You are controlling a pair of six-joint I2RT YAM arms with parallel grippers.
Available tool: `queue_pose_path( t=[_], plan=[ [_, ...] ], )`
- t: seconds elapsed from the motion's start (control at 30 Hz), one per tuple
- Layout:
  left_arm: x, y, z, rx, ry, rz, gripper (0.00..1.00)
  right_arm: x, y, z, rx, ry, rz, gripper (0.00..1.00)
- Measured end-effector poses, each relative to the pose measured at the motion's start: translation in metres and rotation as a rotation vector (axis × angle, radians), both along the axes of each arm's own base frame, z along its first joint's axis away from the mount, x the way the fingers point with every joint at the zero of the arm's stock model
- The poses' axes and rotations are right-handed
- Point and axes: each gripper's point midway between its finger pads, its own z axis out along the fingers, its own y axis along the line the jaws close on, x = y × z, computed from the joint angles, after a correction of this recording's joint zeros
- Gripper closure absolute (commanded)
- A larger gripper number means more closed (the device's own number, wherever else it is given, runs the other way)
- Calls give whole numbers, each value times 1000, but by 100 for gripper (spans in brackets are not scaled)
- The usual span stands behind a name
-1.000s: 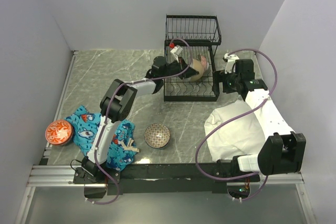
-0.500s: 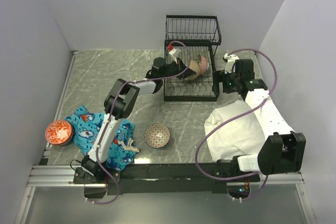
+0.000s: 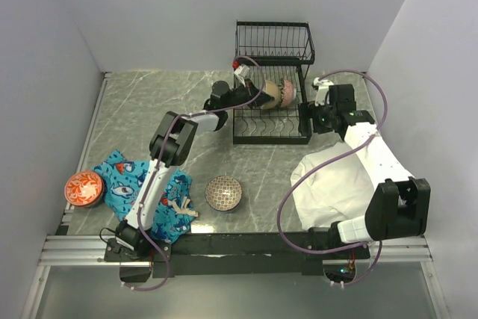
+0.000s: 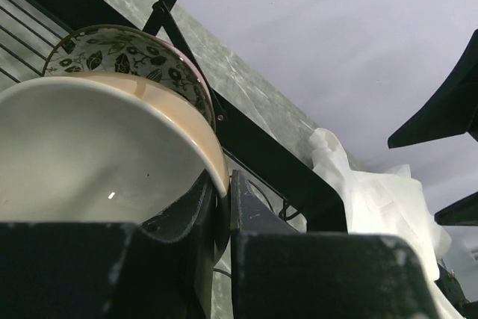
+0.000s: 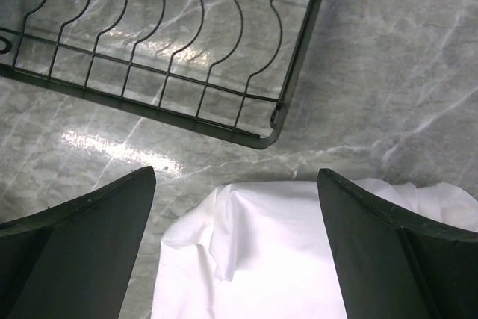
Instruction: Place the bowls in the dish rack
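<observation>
Cream bowl (image 4: 97,155), pinched at its rim by the left fingers (image 4: 258,207), sits in the dish rack (image 3: 272,123) beside the leaf-patterned bowl (image 4: 127,54). Seat it in a slot before letting go. Right fingers (image 5: 82,218) are spread and empty.

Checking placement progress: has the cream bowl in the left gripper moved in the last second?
Yes. In the top view the cream ceramic bowl, pinched by the left gripper, shifted slightly left and back relative to the black wire dish rack.

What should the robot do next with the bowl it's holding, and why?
Probably ease the cream ceramic bowl down into the black wire dish rack: the left hand pinches its rim, close beside the leaf-patterned bowl racked there.
</observation>
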Motion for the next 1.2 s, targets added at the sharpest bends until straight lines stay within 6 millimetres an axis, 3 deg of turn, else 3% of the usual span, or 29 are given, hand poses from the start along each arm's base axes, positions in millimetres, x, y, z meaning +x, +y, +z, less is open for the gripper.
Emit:
queue_pose_path(
  t=[0.4,1.2],
  plan=[
    [-6,-1,0,-29,-7,-105,98,5,20,3,-6,-7,53,3],
    [1,-3,-5,-32,-15,-109,91,15,34,-3,-19,9,85,3]
  ],
)
